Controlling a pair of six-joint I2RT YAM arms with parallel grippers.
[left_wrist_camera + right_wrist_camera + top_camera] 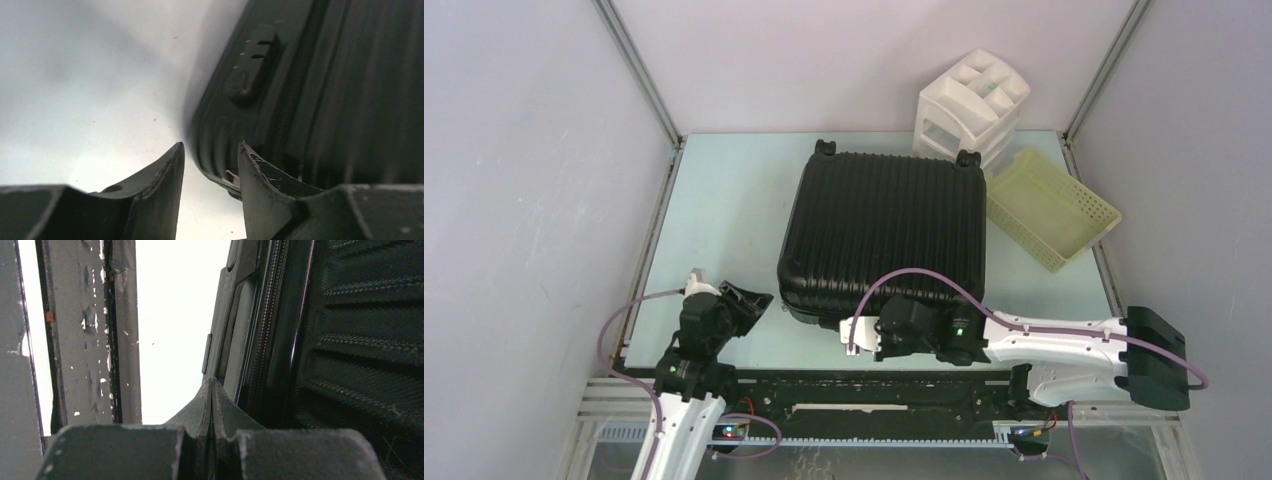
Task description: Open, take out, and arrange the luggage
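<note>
A: Task item, where?
B: Big black ribbed hard-shell suitcase (884,225), lying flat and closed, ribbed shell up, mid worktop (724,210). Small black wheels (826,147) point twd the far edge. Its near side sits close to the worktop's near edge.

A: State of left jaws?
B: Open, clear gap btw the two black fingertips (167,167), gripping nothing. They sit over the near-left part of the worktop, aimed at the suitcase's near-left corner and just beside it. Touching or not, can't tell. Left wrist view shows a black lock block (248,70) on the case's side w/ a zipper line (295,90) next to it.

A: And right jaws?
B: Closed, tips pressed flat together in the wrist view. White right arm (1064,345) lies along the near edge from the right. The jaws are at the suitcase's near side, left of its middle, right by the zipper seam. Whether they pinch anything, can't tell.

A: Other stuff?
B: White three-tier plastic drawer organizer (972,105) at the far-right corner, just behind the suitcase's far-right wheel. Pale yellow perforated basket (1049,210) at the right edge, turned at an angle, just beside the suitcase's right side and the organizer.
</note>
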